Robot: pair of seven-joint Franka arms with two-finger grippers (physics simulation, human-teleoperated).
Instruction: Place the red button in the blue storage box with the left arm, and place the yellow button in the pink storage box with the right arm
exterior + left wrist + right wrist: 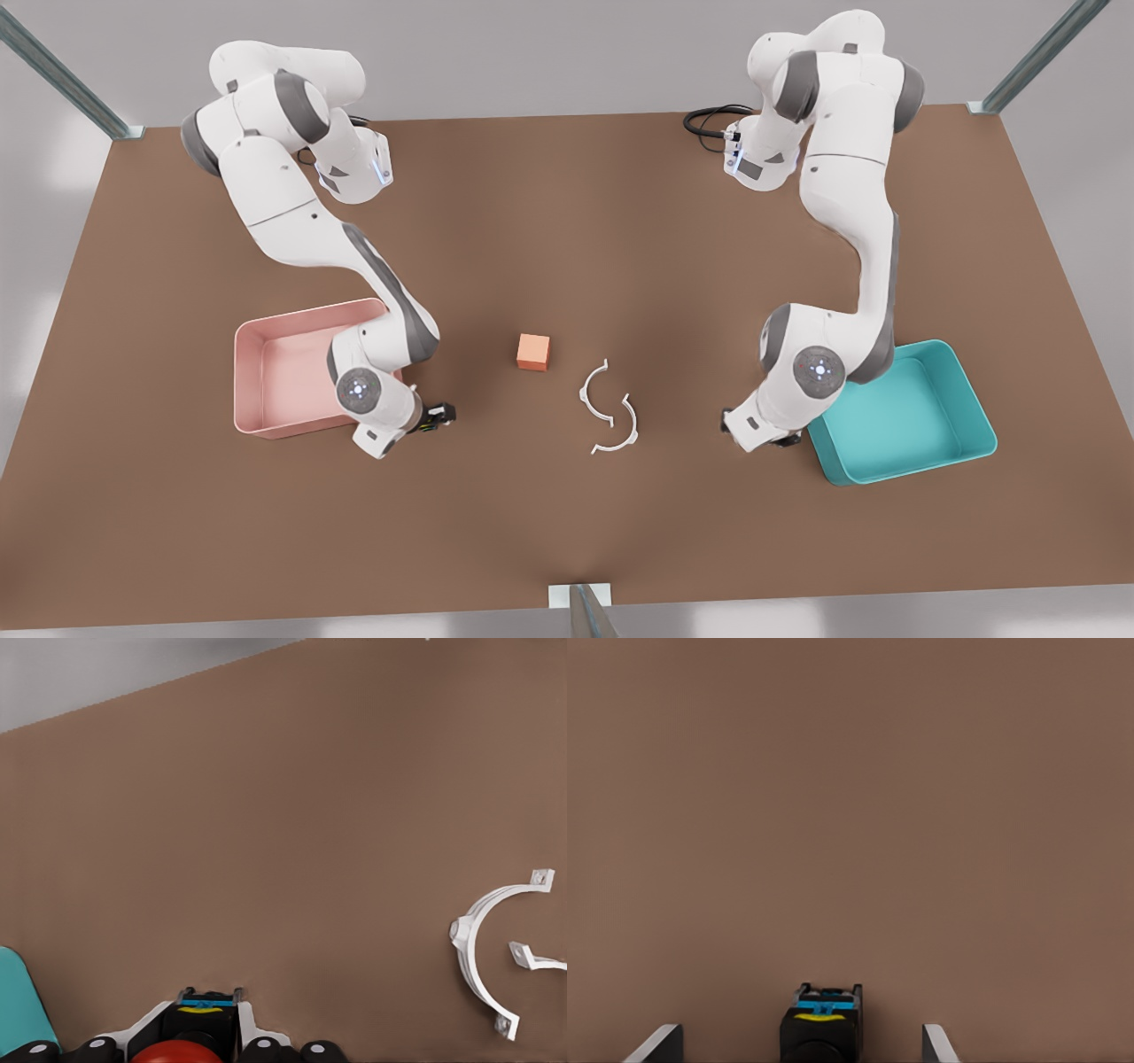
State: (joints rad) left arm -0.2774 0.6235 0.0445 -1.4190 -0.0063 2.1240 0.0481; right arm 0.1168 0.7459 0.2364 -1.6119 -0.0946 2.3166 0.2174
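The red button (182, 1051) sits on its black base between the fingers of my left gripper (197, 1028), which is shut on it. This gripper (784, 440) hangs low over the table beside the blue storage box (930, 425), whose corner (18, 1001) also shows in the left wrist view. The yellow button (821, 1028) stands on the table between the spread fingers (656, 1043) of my right gripper (799, 1042), which is open. In the front view that button (440, 414) and right gripper (432, 418) are just off the near corner of the pink storage box (275, 372).
A salmon-orange cube (533, 352) lies mid-table. Two white curved clips (609, 409) lie beside it toward the front view's right and show in the left wrist view (483, 961). Metal frame posts stand at the table's corners and front edge.
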